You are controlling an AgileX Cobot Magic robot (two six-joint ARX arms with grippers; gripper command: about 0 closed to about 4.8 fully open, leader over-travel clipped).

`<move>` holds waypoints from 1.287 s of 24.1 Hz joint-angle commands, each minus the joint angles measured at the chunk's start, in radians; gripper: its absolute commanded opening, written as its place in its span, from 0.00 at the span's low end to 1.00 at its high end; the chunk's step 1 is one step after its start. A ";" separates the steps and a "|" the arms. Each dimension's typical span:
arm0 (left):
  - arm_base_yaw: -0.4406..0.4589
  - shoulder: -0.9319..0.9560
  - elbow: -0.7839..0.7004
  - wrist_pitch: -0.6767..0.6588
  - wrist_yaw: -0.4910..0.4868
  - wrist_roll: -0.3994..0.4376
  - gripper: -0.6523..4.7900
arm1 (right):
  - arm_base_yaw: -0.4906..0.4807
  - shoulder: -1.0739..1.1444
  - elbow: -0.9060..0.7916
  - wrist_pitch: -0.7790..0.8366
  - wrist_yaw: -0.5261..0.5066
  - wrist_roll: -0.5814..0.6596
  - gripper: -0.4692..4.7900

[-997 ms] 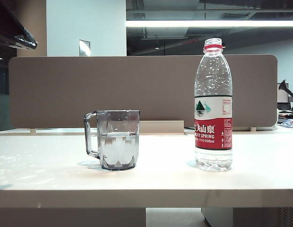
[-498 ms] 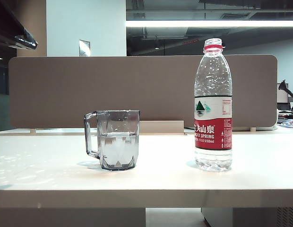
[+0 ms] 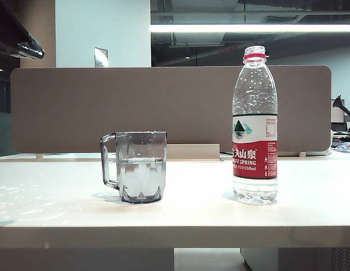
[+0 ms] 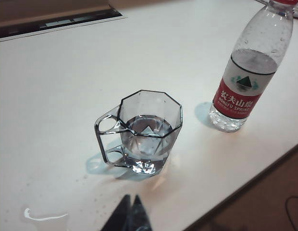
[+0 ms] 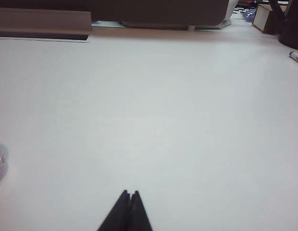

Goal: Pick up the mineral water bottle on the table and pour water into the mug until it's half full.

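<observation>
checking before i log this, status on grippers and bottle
Left gripper and right gripper shut, empty, above the table. Mineral water bottle upright, mug about half full. Nothing between.

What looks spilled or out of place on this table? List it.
Small droplets and a thin streak of water lie on the table near the mug and the shut left gripper. The bottle stands upright without its cap. The right gripper is shut over bare table.
</observation>
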 commanded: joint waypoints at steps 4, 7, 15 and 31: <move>-0.002 -0.001 0.003 0.008 0.004 0.004 0.11 | 0.000 -0.001 -0.005 0.013 0.005 0.000 0.09; -0.002 -0.001 0.003 0.009 0.004 0.004 0.11 | 0.000 -0.001 -0.005 0.013 0.005 0.000 0.09; -0.002 -0.001 0.003 0.009 0.004 0.004 0.11 | 0.001 -0.001 -0.005 -0.010 -0.134 0.046 0.09; -0.002 -0.001 0.003 0.008 0.004 0.004 0.11 | 0.000 -0.001 -0.005 -0.013 -0.152 0.113 0.09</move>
